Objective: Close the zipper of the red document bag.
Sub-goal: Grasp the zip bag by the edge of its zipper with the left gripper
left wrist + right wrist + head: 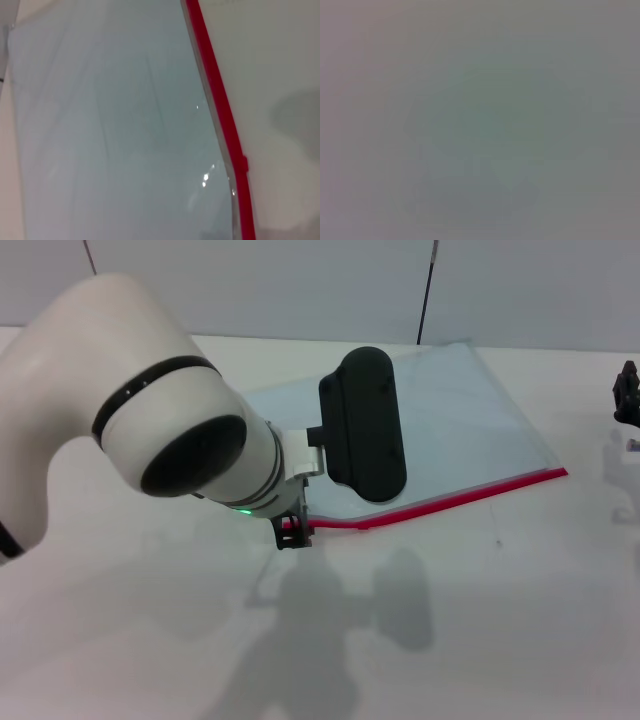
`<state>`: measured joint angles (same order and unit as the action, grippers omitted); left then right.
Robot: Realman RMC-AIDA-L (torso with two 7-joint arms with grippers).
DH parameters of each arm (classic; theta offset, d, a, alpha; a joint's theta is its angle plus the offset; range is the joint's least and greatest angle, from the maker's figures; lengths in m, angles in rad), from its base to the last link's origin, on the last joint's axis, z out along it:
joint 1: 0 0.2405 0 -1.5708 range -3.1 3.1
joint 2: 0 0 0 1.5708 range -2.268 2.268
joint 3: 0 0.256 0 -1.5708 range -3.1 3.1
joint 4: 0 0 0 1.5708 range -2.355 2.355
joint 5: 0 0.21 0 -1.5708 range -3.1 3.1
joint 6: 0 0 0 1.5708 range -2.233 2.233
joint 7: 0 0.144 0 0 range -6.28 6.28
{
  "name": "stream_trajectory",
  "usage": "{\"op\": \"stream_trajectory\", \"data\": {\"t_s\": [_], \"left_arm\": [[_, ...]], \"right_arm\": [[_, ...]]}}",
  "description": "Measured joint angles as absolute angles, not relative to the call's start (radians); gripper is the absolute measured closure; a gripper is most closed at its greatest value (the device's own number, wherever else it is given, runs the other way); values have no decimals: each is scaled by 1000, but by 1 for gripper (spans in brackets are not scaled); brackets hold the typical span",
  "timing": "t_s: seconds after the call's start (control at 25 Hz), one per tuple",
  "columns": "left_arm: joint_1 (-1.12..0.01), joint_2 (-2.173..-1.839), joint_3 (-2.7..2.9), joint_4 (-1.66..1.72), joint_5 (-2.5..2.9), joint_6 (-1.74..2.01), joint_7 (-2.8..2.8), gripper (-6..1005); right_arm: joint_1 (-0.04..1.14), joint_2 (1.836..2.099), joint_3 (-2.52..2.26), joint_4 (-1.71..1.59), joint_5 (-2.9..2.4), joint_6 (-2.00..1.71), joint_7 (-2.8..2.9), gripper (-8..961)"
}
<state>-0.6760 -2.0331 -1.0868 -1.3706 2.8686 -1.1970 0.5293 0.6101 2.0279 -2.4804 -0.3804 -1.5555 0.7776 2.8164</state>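
Observation:
The red document bag lies flat on the white table, a translucent blue-grey pouch that fills most of the left wrist view. Its zipper is a bright red strip along the near long edge, also seen in the wrist view, with a small bump partway along. My left gripper is down at the zipper's left end, its dark fingertips part open above the red strip. The left forearm hides the bag's near-left corner. My right gripper is parked at the far right edge, off the bag.
The white table runs wide in front of the bag, under the arm's shadow. A grey wall stands behind. The right wrist view is a uniform grey blur with nothing recognisable.

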Motion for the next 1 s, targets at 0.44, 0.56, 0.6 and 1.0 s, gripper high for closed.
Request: {"op": "stream_trajectory", "data": {"t_s": [0.44,0.56,0.6,1.0], "left_arm": [[-680,-2036,-1047,-1349,2870,-1167,521,427],[-692,-2038,-1038,-1315,2870,-1165,514,427],[-696,-2038,-1035,-1304,2870,-1163,511,428],[-738,-2038,-1002,-1232,2870,-1115,471,428]], "right_arm": [[615,2028,-2479,-380,-1555,778,2816,486],[616,2028,-2479,-380,-1555,778,2816,486],[616,2028,-2479,-380,-1555,778,2816,486],[619,2028,-2477,-380,-1555,770,2816,485]]}}
